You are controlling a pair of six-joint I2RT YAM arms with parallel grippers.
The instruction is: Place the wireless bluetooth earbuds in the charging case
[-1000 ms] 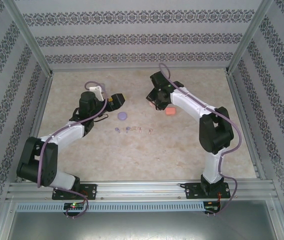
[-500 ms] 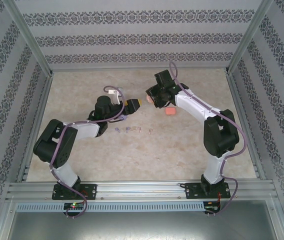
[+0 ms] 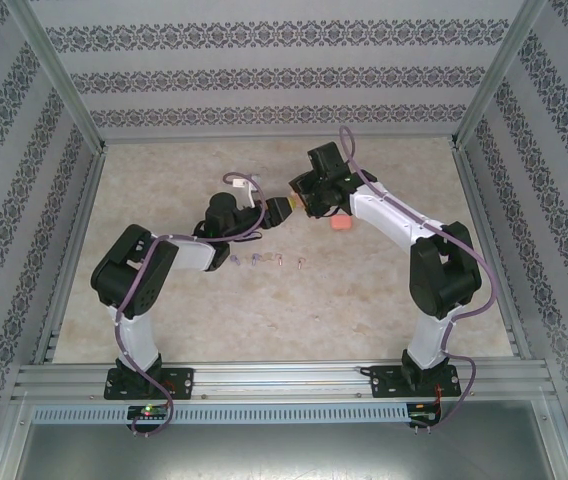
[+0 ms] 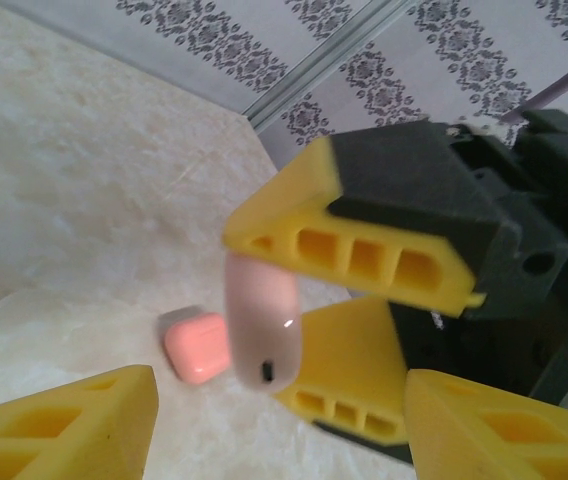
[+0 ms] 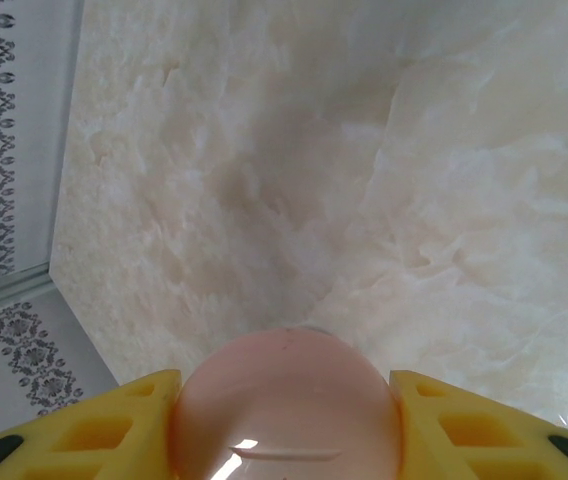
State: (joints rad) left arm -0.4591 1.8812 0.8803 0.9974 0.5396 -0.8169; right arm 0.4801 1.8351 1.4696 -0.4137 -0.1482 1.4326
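Pinching the pale pink case (image 4: 259, 325), the right gripper (image 5: 286, 390) holds it off the table (image 5: 364, 150); the left gripper (image 4: 279, 410), spread and empty, faces it from nine o'clock. The earbuds (image 3: 267, 261) lie in a row at seven o'clock. Judged step: opening the case; next, the left gripper must close squarely on it.

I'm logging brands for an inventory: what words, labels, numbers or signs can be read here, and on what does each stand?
No text can be read.
The pale pink case in the right gripper bears only a small dark mark, no letters.
The orange case on the table is plain.
The wall pattern is ornament, not writing.
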